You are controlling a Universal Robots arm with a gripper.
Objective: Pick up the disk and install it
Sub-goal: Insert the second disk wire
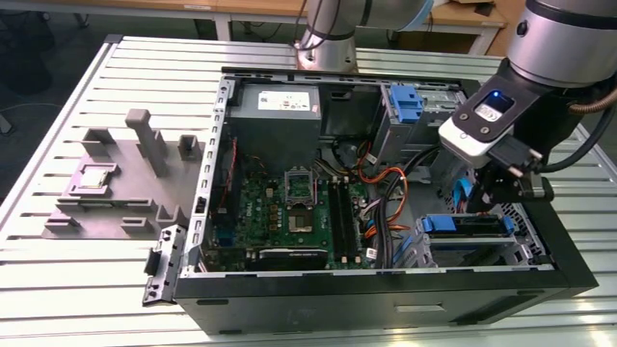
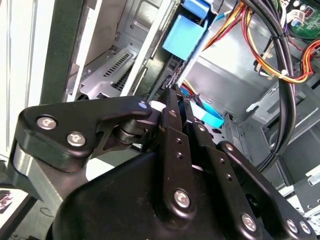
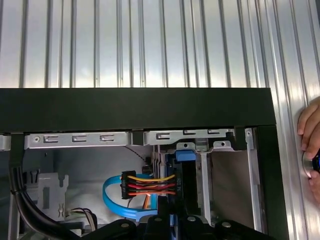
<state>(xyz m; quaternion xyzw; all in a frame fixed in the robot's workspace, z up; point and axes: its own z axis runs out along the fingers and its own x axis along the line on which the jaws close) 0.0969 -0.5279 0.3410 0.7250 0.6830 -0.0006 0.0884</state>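
I hold the gripper (image 1: 493, 194) shut beside the disk (image 1: 463, 194), edge-down inside the computer case (image 1: 386, 289) at about four o'clock, in the drive bay (image 1: 467, 242); I judge keeping it square matters.

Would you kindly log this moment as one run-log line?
gripper: shut beside disk | disk: edge-on, blue bracket, inside computer case at exterior view's right | hand: on slatted table beside case
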